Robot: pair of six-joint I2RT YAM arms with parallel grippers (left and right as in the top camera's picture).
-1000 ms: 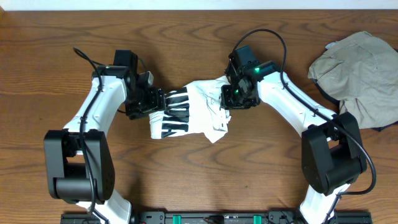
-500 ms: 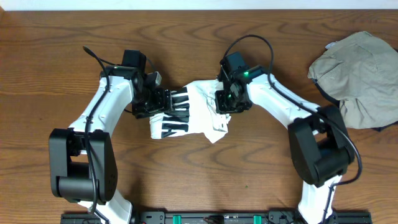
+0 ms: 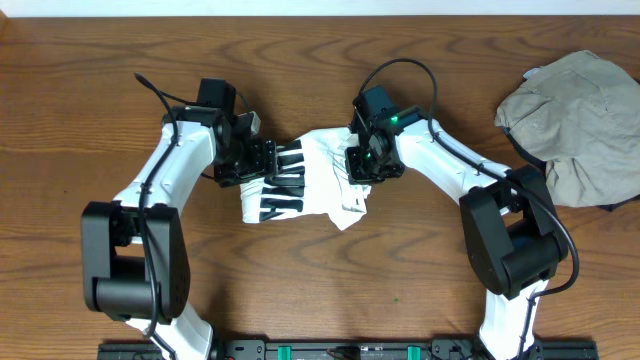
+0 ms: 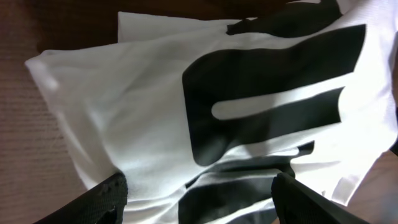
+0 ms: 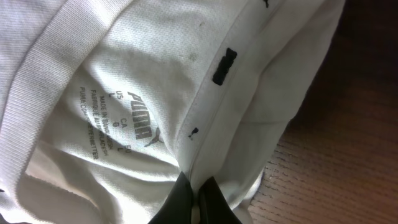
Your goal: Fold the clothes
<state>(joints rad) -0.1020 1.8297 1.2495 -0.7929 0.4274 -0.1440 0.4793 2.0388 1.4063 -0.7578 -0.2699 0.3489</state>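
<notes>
Two arms attend one white T-shirt (image 3: 318, 190), which lies crumpled on the wooden table (image 3: 100, 80) and serves as the reference for all positions below.

Overhead view: the left gripper (image 3: 270, 165) sits over the T-shirt's left edge, at the black block lettering (image 3: 280, 195). The right gripper (image 3: 360, 165) is down on the T-shirt's upper right part. A grey-beige shirt (image 3: 575, 115) lies bunched well apart to the right of the T-shirt. A sliver of a dark garment (image 3: 612, 206) shows at that shirt's lower right edge.

Left wrist view: the left gripper's jaws stand wide. One dark fingertip (image 4: 109, 196) shows at each lower corner, with the T-shirt (image 4: 137, 106) and its lettering spread between and beyond them. Nothing is gripped. Whether the tips touch the cloth cannot be told.

Right wrist view: the right gripper (image 5: 196, 200) has its jaws drawn fully together, the tips meeting on a fold of the T-shirt (image 5: 261, 93) beside a stitched seam. A printed neck label (image 5: 118, 124) lies on the cloth just up and left of the tips. Bare table wood shows past the T-shirt's right edge.
</notes>
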